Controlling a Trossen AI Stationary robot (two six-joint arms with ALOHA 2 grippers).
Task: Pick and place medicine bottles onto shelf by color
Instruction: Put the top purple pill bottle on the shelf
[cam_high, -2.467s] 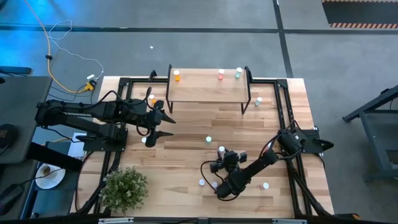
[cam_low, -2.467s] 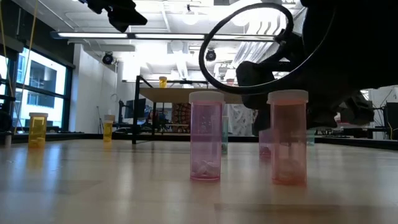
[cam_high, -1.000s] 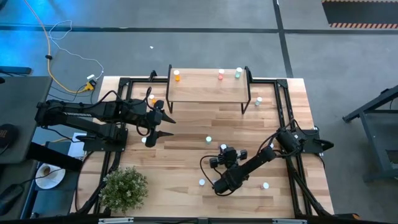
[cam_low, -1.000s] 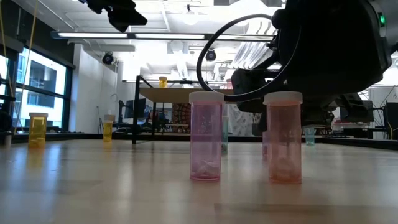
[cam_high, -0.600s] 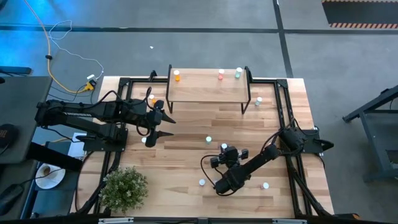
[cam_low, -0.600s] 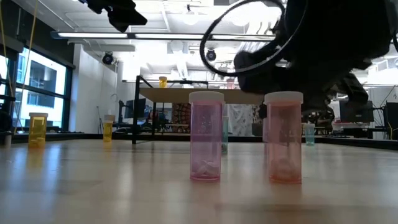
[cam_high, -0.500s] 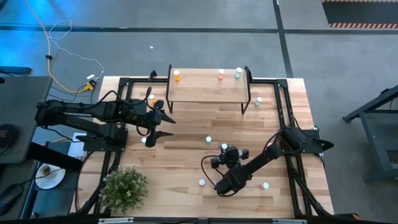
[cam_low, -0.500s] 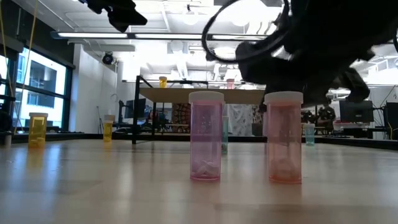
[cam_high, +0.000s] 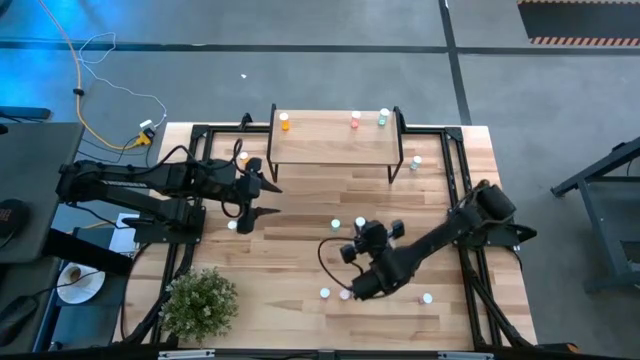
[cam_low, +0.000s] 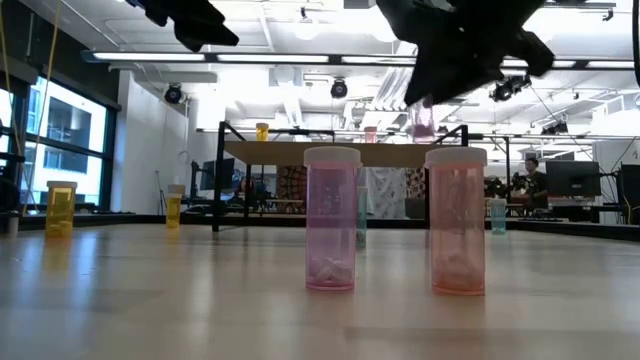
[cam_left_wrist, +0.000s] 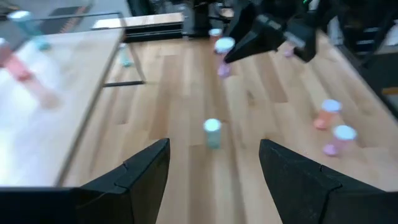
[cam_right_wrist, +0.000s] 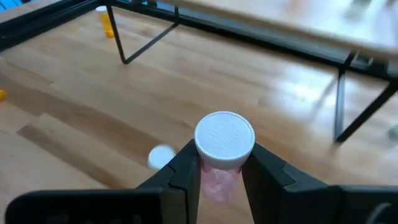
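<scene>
Striped-wood tabletop (cam_high: 300, 200) carries the shelf (cam_high: 335, 140) at 12 o'clock and a plant (cam_high: 198, 300) at 7. Right gripper (cam_right_wrist: 219, 171) clamps a pink bottle (cam_right_wrist: 222, 149) aloft mid-table; left gripper (cam_left_wrist: 214, 163) hangs open at 9. The low view shows two pink bottles (cam_low: 331, 218) standing beneath.

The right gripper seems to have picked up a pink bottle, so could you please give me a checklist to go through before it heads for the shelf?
1. Grip: right gripper shut on the small pink white-capped bottle, fingers on both sides: ok.
2. Bottle lifted off the striped-wood table, seen in the low view: ok.
3. Bottle upright in the grip: ok.
4. Free space on the low light-wood shelf between the bottles standing there: ok.
5. Left gripper open, waiting at the table's left, off the path: ok.
6. Pink spot on shelf: cannot tell.
</scene>
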